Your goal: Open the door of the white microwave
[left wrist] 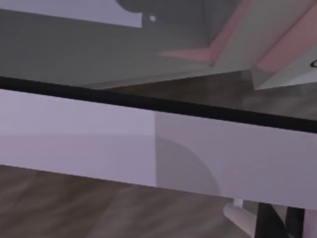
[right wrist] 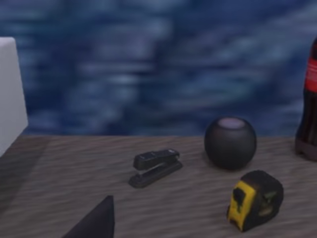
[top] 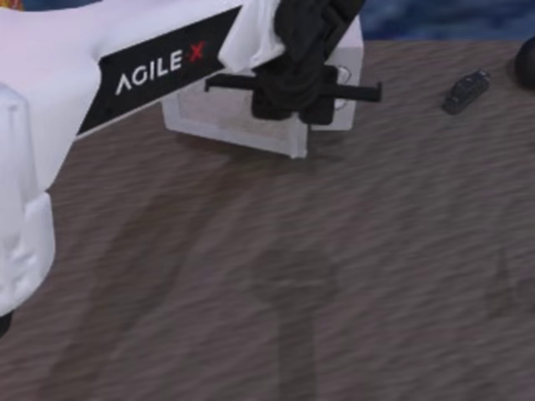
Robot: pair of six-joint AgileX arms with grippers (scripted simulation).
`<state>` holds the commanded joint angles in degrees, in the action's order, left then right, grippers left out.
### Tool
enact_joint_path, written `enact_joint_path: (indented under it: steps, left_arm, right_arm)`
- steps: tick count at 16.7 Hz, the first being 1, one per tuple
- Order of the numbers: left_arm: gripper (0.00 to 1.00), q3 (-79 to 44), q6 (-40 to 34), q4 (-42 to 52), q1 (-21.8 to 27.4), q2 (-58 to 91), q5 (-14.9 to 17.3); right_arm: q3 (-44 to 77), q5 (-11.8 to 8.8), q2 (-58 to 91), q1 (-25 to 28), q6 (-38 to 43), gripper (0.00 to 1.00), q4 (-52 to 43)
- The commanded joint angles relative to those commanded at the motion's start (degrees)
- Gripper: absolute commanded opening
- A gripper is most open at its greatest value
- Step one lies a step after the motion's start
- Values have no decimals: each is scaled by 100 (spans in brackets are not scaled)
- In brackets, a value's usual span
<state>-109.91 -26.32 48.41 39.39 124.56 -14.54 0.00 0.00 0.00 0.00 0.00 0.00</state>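
Observation:
The white microwave (top: 349, 50) stands at the back of the table, mostly under my left arm. Its door (top: 226, 117), with the grey mesh window, is angled a little out from the body at the handle end. My left gripper (top: 294, 107) hangs over that end of the door. In the left wrist view the door's white top edge (left wrist: 99, 139) crosses the picture, with the microwave's grey inside showing beyond it. The thin white handle (left wrist: 240, 216) runs in between the black fingers (left wrist: 270, 225), which are shut on it. My right gripper (right wrist: 99, 225) is parked off to the right, away from the microwave (right wrist: 10, 94).
A black stapler (top: 466, 90) lies at the back right, and a dark round ball (top: 527, 63) is at the right edge. The right wrist view also shows a yellow tape measure (right wrist: 255, 200) and a cola bottle (right wrist: 308, 99).

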Motion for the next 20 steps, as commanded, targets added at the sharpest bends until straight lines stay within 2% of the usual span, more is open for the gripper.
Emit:
enact_joint_path:
  steps: [20]
  left_arm:
    - [0, 169, 98, -94, -14, -106, 48]
  right_arm:
    - [0, 0, 0, 0, 0, 100, 0]
